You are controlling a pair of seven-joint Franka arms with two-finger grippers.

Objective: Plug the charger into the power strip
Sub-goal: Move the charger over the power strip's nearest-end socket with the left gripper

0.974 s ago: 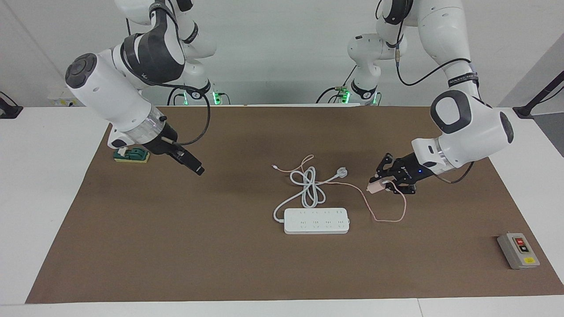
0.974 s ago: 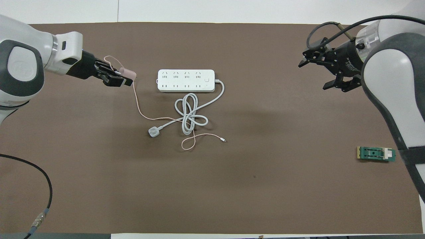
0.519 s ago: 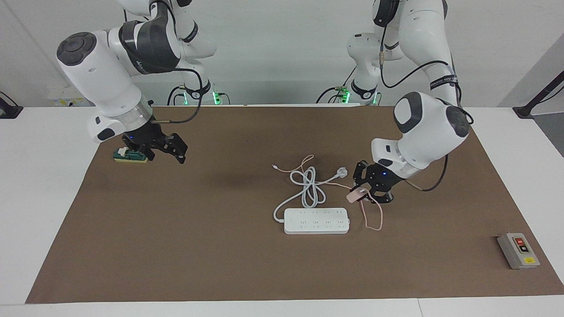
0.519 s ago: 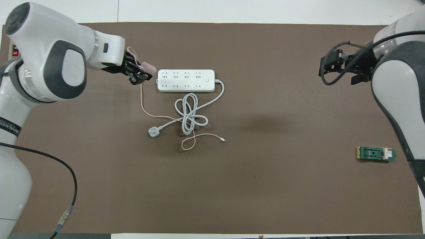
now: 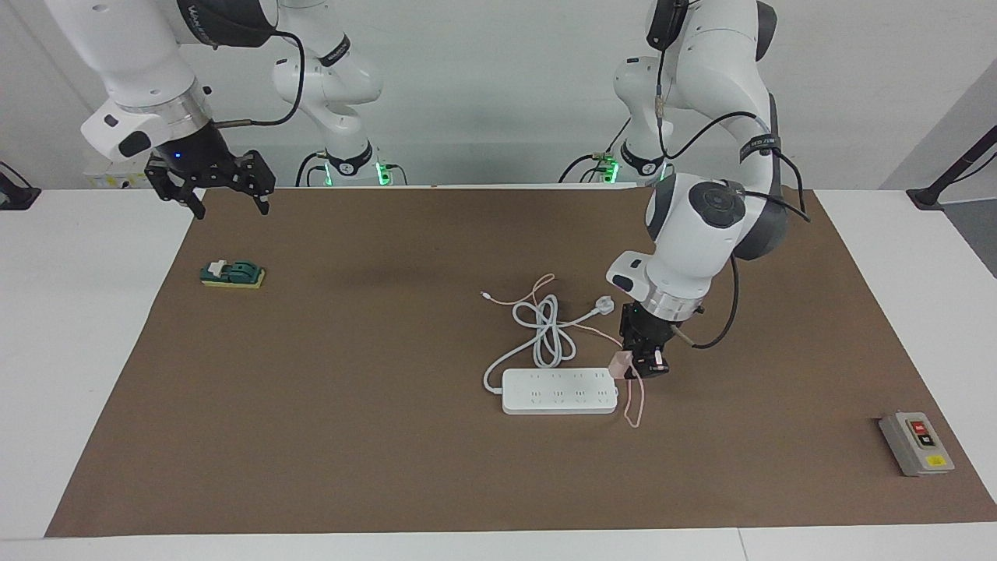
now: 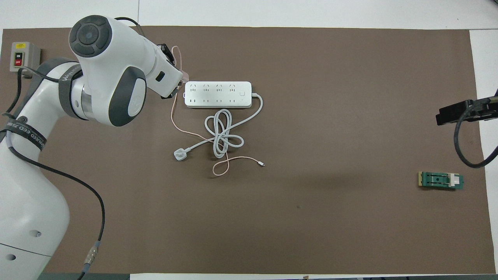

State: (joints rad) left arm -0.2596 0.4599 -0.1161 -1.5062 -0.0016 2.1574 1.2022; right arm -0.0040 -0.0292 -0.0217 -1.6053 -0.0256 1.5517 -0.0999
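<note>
The power strip (image 5: 559, 390) lies flat mid-table, its thick white cord (image 5: 545, 331) coiled nearer to the robots; it also shows in the overhead view (image 6: 218, 94). My left gripper (image 5: 642, 368) points down, shut on the pale pink charger (image 5: 621, 365), and holds it well above the mat at the strip's end toward the left arm's end of the table. The thin pink cable (image 6: 241, 157) trails from it across the white cord. In the overhead view the left arm hides the gripper. My right gripper (image 5: 233, 209) is open and empty, raised over the mat's edge at the right arm's end.
A white plug (image 5: 604, 305) lies next to the coiled cord. A green block (image 5: 232, 274) lies toward the right arm's end. A grey box with a red switch (image 5: 916, 443) sits at the mat's corner at the left arm's end, farthest from the robots.
My left gripper carried the charger sideways to the strip's end, turned to point down and lowered. My right arm rose and moved sideways toward the right arm's end, nearer the green block.
</note>
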